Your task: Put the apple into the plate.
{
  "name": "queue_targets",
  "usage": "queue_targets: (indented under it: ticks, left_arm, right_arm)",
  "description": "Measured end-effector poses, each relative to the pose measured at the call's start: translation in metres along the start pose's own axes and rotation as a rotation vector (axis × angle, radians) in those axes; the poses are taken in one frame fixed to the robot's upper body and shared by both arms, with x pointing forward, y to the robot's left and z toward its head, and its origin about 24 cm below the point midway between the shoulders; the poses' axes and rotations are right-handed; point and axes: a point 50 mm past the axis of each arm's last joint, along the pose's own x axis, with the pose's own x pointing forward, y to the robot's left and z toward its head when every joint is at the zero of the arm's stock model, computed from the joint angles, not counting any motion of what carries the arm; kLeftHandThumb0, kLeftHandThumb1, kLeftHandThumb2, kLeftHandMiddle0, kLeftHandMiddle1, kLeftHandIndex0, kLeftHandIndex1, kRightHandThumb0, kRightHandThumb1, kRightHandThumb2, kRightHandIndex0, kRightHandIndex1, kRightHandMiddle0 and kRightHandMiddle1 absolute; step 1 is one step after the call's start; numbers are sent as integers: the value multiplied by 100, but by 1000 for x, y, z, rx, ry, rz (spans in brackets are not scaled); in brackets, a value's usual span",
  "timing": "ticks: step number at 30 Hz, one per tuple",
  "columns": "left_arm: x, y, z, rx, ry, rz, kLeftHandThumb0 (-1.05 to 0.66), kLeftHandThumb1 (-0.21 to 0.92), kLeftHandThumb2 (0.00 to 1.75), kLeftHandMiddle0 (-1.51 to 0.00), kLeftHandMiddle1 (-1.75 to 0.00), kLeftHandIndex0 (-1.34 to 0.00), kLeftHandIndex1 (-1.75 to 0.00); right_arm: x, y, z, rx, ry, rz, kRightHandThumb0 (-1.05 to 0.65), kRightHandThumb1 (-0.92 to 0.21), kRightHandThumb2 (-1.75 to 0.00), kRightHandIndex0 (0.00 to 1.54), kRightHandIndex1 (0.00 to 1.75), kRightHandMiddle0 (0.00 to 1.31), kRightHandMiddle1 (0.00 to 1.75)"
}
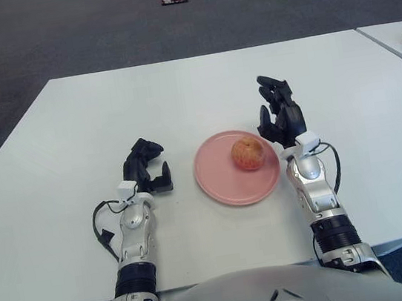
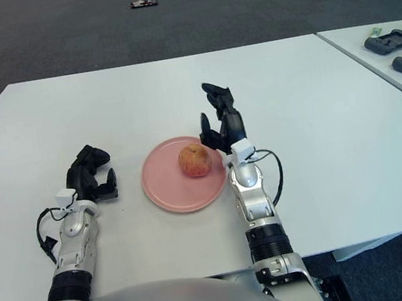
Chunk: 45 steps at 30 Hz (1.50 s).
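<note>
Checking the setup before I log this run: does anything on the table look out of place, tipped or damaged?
Nothing stands out. The apple sits on the pink plate, the right hand is open beside it, and the left hand shows left of the plate.

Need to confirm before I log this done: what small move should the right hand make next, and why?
Probably draw the right hand back toward the table edge. The apple sits on the pink plate, and the hand is open just right of the plate, holding nothing. The left hand shows left of the plate.

Both head-mounted eyes look down at one table [image 1: 177, 86].
</note>
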Motion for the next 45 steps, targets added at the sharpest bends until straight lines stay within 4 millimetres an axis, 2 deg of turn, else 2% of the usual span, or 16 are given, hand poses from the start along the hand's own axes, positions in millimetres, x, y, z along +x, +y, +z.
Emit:
queue_targets:
  ticks: [1,3,4,6,10,20,29,45]
  left_arm:
    - [0,0,0,0,1,0,-1,-8,175,-92,-175,-72,-166]
    - [0,0,0,-2,0,0,-1,-8,175,-92,-175,-72,-166]
    - [0,0,0,-2,-2,0,-1,-8,175,-92,-175,-72,-165]
    - [0,1,0,0,-5,-1,-1,-8,175,-92,-175,-72,-165]
    - [0,1,0,2,-6,-1,-1,-9,175,-92,-175,-72,-165]
    - [0,0,0,-2,-7,2,-1,-9,175,-92,-175,-72,-165]
    - [1,1,0,-16,-7,4,-1,-9,175,-92,-175,-73,-165]
    - [1,2,0,-13,-4,-8,-1,-9,175,-92,-175,-73,-165]
  right_arm:
    - [-1,-1,-2,8,11,-20,-42,-76,-99,15,127,9,164]
    - [-2,-2,-7,18,30,-50,-38,-83,-79,23,129,15,169]
    - [-2,-3,-9,17,39,-64,-37,-84,-72,26,130,17,171]
    - [-3,-6,-12,4,52,-94,-37,-83,-70,33,132,21,173]
    - [-4,-8,-16,-26,65,-141,-37,-78,-74,43,138,27,174]
    - [-11,-14,-34,-142,128,-154,-40,-60,-97,63,157,39,175]
    - [-18,-25,-51,-208,205,-124,-41,-54,-105,67,164,44,175]
    - [-20,-33,-53,-266,183,-56,-41,-53,-105,63,166,44,175]
